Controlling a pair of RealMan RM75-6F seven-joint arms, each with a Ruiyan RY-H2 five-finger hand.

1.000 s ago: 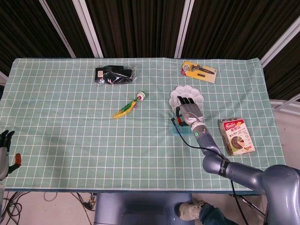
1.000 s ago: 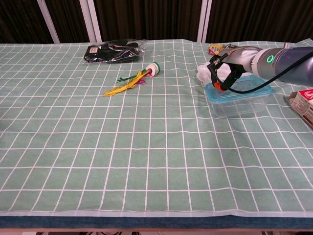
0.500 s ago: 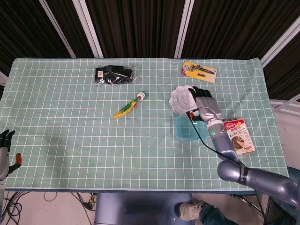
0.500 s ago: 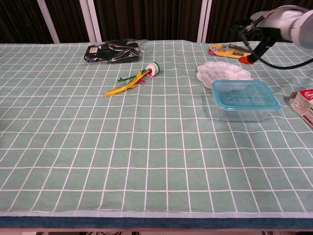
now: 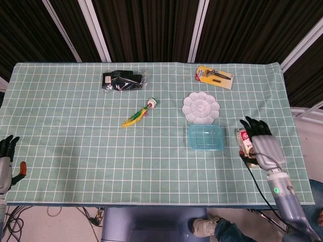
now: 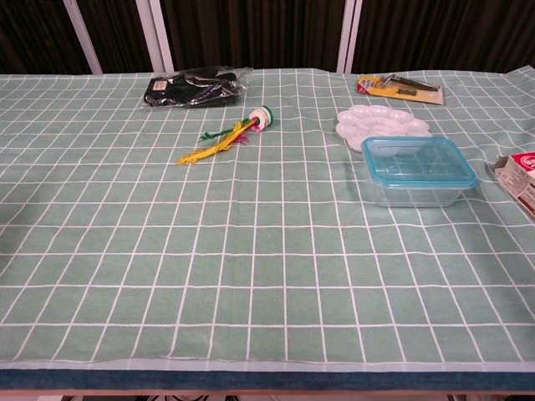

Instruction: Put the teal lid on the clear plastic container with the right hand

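The teal lid [image 6: 420, 159] sat flat on the clear container [image 6: 415, 185]; the right hand [image 5: 261, 144] hung empty, fingers spread, over a box [image 5: 244, 142].

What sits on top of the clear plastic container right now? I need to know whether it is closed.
The teal lid lies flat on the clear plastic container, covering its whole opening. Through the clear walls nothing shows inside, nor through the see-through lid from above.

The teal lid [image 5: 206, 137] sits on the clear plastic container [image 5: 207, 147].
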